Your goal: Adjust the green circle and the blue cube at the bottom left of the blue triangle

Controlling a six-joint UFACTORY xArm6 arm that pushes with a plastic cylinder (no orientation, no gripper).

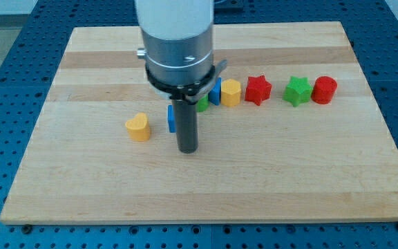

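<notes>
Eight blocks on wooden surface (81, 173). My tip (187, 149) down on surface, touching nothing, just right of blue block (172, 119), shape unclear behind rod. Yellow heart (138, 128) further left. Green block (203, 104), mostly hidden, touches second blue block (215, 93). Rightward in row: yellow hexagon (231, 93), red star (258, 90), green star (297, 90), red cylinder (324, 90). No fingers on arm; nothing held.

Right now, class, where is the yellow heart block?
The yellow heart sits left of centre on the board, just left of the blue block and my tip.
</notes>
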